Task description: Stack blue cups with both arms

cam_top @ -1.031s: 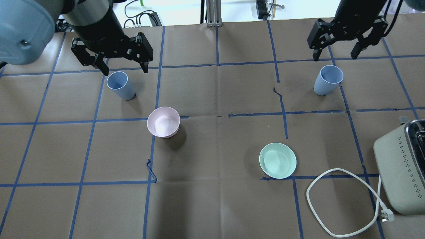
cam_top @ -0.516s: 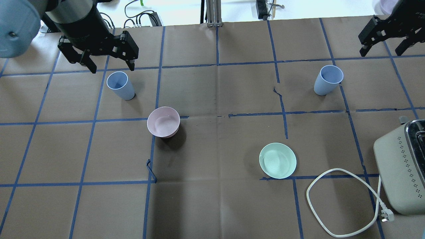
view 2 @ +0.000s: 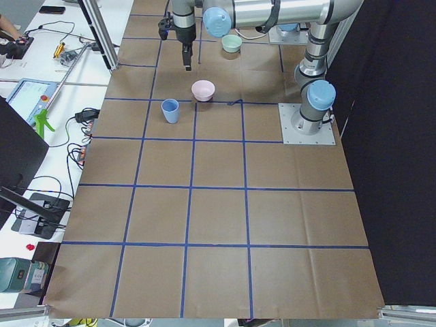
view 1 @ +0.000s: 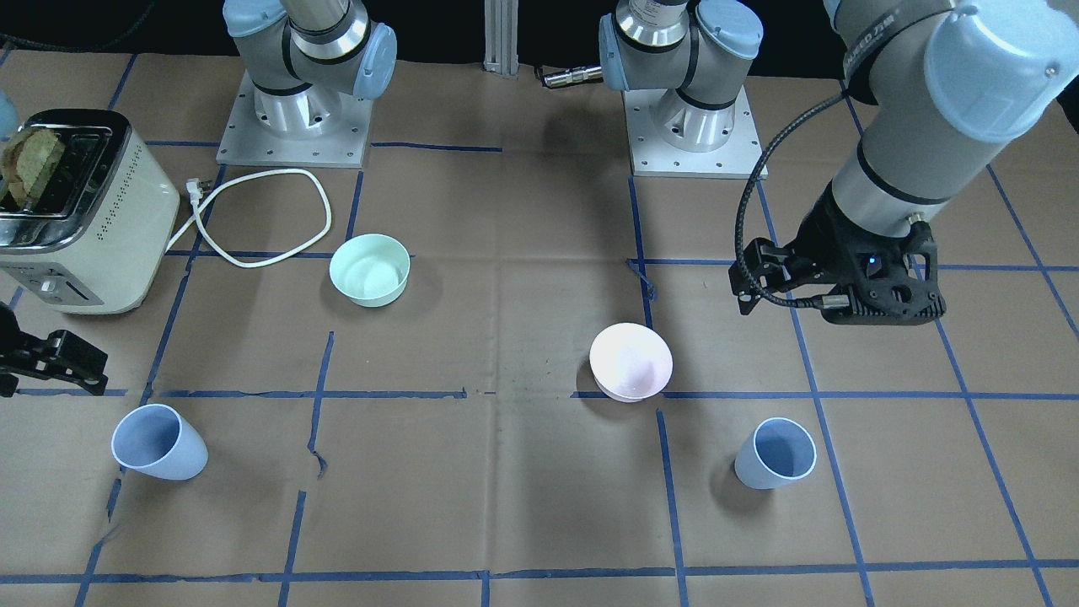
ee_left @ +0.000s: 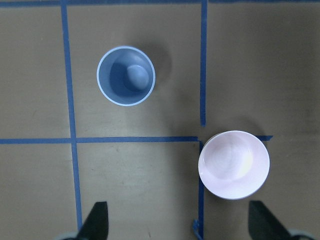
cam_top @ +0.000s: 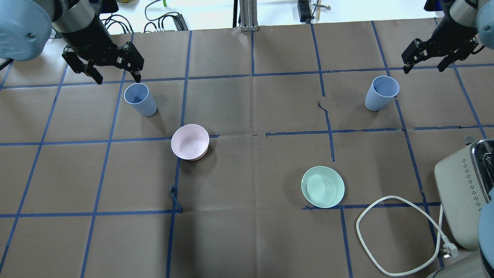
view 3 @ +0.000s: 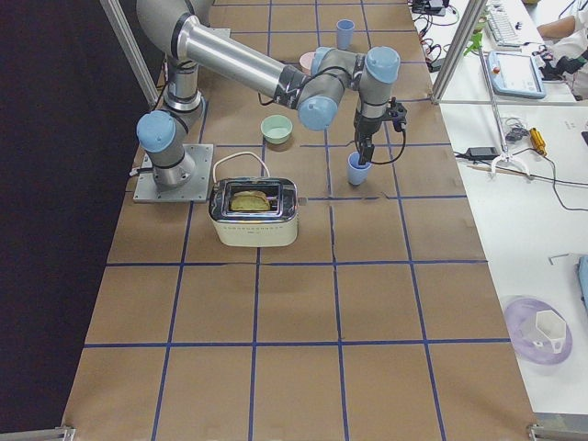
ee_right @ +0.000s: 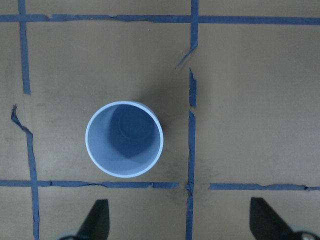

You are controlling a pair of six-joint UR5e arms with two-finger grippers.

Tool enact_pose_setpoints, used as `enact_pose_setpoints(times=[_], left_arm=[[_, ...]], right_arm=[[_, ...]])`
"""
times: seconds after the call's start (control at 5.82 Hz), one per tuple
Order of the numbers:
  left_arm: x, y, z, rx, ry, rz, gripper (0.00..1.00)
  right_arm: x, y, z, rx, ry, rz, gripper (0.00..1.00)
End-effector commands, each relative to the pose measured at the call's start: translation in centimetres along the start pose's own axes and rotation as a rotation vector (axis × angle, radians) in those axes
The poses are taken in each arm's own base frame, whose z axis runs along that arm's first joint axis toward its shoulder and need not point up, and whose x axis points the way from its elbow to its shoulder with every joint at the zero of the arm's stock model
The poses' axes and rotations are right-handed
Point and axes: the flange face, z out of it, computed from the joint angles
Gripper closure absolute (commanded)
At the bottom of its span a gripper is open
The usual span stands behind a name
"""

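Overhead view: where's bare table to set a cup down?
Free: the middle, between the pink bowl and the right cup; also the robot-side strip left of the green bowl. Crowded: the robot's right corner, with green bowl, cord and toaster.

Right claw (view 3: 361, 150) near blue cup (view 3: 356, 170)

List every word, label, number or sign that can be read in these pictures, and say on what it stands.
No text can be read for certain.
left arm: pale lettering on the dark band near its upper end, too blurred to read.
toaster: small marks by its front controls, too small to read.
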Motion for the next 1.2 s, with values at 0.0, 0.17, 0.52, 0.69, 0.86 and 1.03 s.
enact_pose_setpoints(times=[0.0,0.17,0.52,0.69,0.86,1.03], left_arm=[[-0.4,-5.0,8.2,-0.027,0.001,0.008,0.03],[-0.6,-6.5,11.9,-0.052,0.002,0.009,0.03],[-0.8,-9.0,17.8,-0.036,0.0,0.01,0.03],[-0.8,-8.8,18.2,-0.051,-0.001,0.018,0.22],[-0.7,-8.3,19.0,-0.068,0.0,0.044,0.64],[-0.8,-8.2,19.0,-0.068,0.001,0.053,0.87]], right_arm=[[0.3,-1.3,5.3,-0.02,-0.021,0.003,0.0],[0.5,-1.8,7.1,0.009,-0.01,0.0,0.0],[0.2,-0.9,9.8,-0.032,-0.025,0.003,0.0],[0.1,-0.4,10.4,-0.044,-0.029,0.003,0.12],[0.0,-0.4,10.2,-0.043,-0.027,0.009,0.75],[-0.2,-0.4,9.9,-0.04,-0.026,0.02,0.92]])
